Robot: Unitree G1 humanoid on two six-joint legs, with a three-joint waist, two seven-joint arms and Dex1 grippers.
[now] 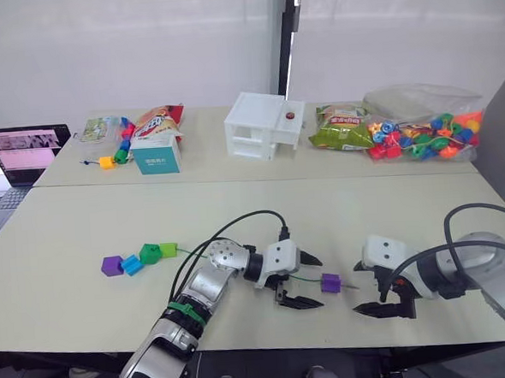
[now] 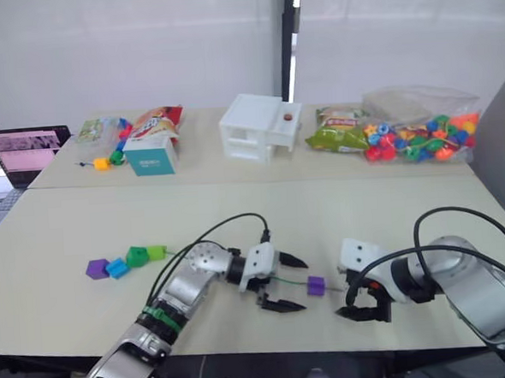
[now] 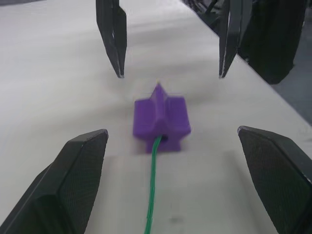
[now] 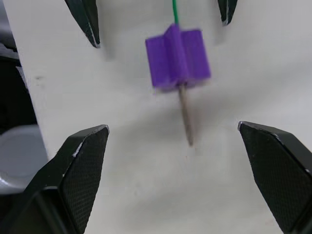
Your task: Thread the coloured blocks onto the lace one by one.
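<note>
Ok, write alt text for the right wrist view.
A purple block lies on the pale table, threaded on the green lace, whose stiff tip pokes out toward the open right claw. The left claw faces it, also open.

One small purple plastic star-shaped block sits threaded on the thin bright-green cord (image 2: 286, 281), right between the left gripper (image 2: 287, 283) and right gripper (image 2: 355, 298), both spread wide.

table (image 1: 89, 319), purple block (image 1: 330, 283), lace (image 1: 304, 277), bead bag (image 1: 425, 136)
</note>
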